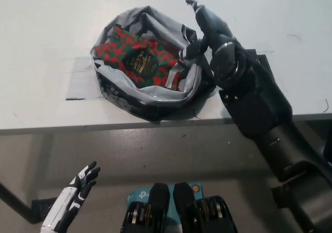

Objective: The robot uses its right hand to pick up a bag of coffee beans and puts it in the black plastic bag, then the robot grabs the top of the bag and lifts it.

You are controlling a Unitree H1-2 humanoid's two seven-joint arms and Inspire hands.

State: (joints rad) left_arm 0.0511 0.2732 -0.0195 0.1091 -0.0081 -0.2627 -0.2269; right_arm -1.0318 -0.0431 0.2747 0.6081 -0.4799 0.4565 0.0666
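one coffee bag (141,60), one black plastic bag (193,80)

The right hand (207,28) is black with a dull sheen, joined by a ringed metal wrist to a bulky black forearm built of blocky, segmented casings. The left hand (78,189) is white with black fingers.

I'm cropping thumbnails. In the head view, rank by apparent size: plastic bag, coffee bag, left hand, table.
1. Table
2. Plastic bag
3. Coffee bag, partly hidden by the plastic bag
4. Left hand, farther from the camera
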